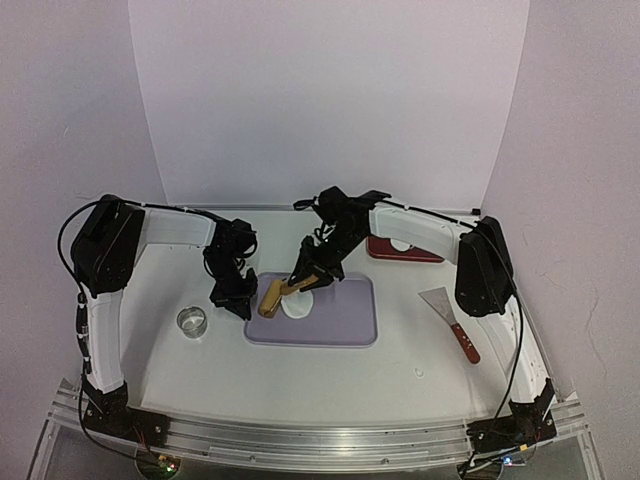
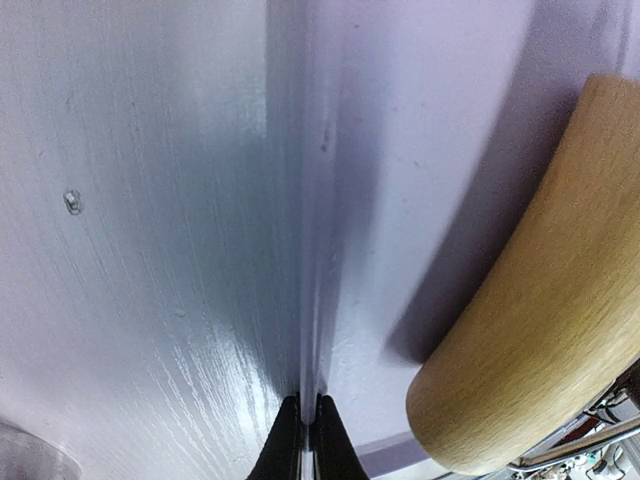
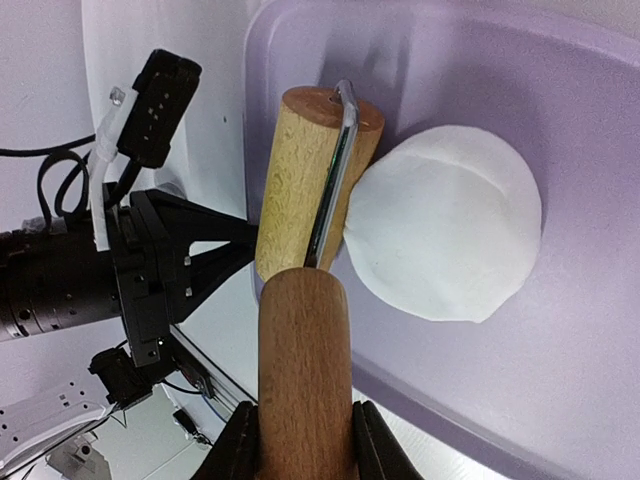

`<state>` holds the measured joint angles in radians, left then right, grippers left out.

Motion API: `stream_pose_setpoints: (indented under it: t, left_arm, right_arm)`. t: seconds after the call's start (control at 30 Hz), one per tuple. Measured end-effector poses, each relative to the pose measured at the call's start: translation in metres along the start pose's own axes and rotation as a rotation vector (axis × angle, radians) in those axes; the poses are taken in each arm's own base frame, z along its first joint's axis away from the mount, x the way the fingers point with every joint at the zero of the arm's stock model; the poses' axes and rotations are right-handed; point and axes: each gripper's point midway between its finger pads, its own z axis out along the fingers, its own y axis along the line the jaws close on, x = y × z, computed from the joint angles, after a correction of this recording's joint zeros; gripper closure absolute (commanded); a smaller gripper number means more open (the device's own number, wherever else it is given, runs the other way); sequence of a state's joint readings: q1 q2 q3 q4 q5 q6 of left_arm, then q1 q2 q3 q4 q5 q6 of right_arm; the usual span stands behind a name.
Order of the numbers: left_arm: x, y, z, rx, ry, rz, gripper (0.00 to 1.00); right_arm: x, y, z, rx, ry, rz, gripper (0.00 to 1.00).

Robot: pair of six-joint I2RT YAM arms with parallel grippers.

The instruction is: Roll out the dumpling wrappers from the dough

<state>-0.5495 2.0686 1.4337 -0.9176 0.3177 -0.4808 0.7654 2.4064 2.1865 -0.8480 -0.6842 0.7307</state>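
While right gripper (image 3: 305, 445) clamps the wooden roller (image 3: 300, 170) handle, roller head touches left edge of the dough (image 3: 450, 235), a flattened round near purple tray (image 3: 570, 90) centre. Meanwhile left gripper (image 2: 308, 435) pinches tray's left rim, steadying. Rolling step underway; next needs an even pass across dough.

White dough (image 3: 445, 225); lilac tray (image 1: 345, 322); pale wooden roller (image 3: 295, 170), darker brown handle; red-brown scraper handle (image 1: 465, 343).

Things only partly seen
The wooden roller (image 3: 305, 190) covers the left edge of the dough (image 3: 450, 235); the right arm (image 1: 430, 232) hides part of the far red tray (image 1: 425, 256).
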Motion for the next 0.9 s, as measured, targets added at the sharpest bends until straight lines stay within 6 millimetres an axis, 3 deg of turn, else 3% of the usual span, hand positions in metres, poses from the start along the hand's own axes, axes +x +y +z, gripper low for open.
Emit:
stream_pose_setpoints:
  t: [0.3, 0.6, 0.77, 0.9]
  left_arm:
    - [0.000, 0.000, 0.000, 0.001, 0.000, -0.001, 1.00]
    - [0.003, 0.001, 0.001, 0.007, 0.000, -0.006, 1.00]
    - [0.005, 0.001, 0.001, 0.012, 0.000, -0.010, 1.00]
    - [0.005, 0.001, 0.001, 0.012, 0.000, -0.010, 1.00]
  right_arm:
    - [0.023, 0.008, -0.011, 0.039, 0.030, 0.067, 1.00]
    - [0.046, 0.005, -0.067, 0.065, -0.027, 0.178, 1.00]
    - [0.048, 0.024, -0.075, 0.008, -0.011, 0.141, 1.00]
    - [0.045, 0.056, -0.080, -0.053, -0.020, 0.075, 1.00]
